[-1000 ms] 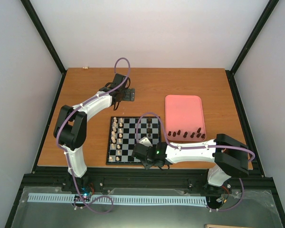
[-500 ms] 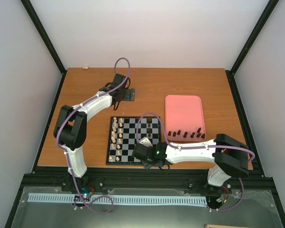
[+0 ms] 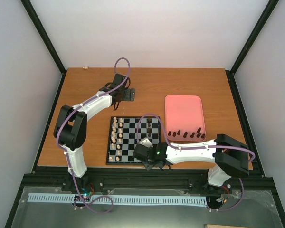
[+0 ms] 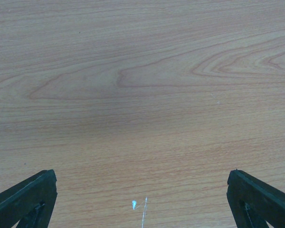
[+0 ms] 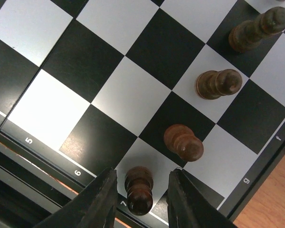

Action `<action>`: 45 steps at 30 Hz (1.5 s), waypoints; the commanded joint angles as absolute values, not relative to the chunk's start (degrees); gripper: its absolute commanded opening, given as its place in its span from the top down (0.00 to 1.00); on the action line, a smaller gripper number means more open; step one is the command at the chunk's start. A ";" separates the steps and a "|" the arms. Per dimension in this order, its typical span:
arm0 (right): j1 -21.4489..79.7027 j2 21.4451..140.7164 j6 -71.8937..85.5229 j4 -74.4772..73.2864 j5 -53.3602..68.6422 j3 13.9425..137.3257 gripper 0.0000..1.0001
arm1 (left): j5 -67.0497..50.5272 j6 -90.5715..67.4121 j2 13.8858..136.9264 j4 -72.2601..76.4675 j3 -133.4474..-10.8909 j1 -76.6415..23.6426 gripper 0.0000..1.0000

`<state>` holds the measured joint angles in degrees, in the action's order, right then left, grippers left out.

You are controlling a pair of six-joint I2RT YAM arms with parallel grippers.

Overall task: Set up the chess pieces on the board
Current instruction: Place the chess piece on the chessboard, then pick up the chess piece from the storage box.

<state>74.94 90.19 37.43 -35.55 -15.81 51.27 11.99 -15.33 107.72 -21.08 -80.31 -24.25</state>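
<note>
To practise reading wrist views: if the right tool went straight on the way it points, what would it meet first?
Most likely the dark chess piece straddled by the right tool, standing on a light square at the edge of the board. Depth is hard to judge here.

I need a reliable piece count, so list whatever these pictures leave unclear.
Top view: the right gripper covers the board's near right corner, hiding any pieces there.
Top view: the dark pieces on the pink tray are too small to tell their types.
Right wrist view: the frame edges cut off most of the board.
Left wrist view: only bare table shows; the fingers are cut off by the bottom edge.
</note>
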 commanded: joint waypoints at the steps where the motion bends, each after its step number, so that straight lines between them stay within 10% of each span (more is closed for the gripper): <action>1: 75.59 87.62 37.29 -36.00 -16.91 51.73 0.68 | 12.32 -16.08 107.18 -21.63 -82.26 -23.99 0.00; 17: 74.54 76.52 37.71 -47.38 -30.71 57.73 0.36 | 11.64 -16.08 106.74 -21.76 -82.26 -23.99 0.00; 45: 17.23 72.90 20.02 -31.49 -17.67 44.14 0.48 | 10.74 -16.25 107.80 -21.64 -82.67 -23.99 0.00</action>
<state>20.40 71.77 21.15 -33.43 -19.92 47.05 11.22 -15.35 107.72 -21.08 -80.31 -24.25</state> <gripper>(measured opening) 0.522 0.997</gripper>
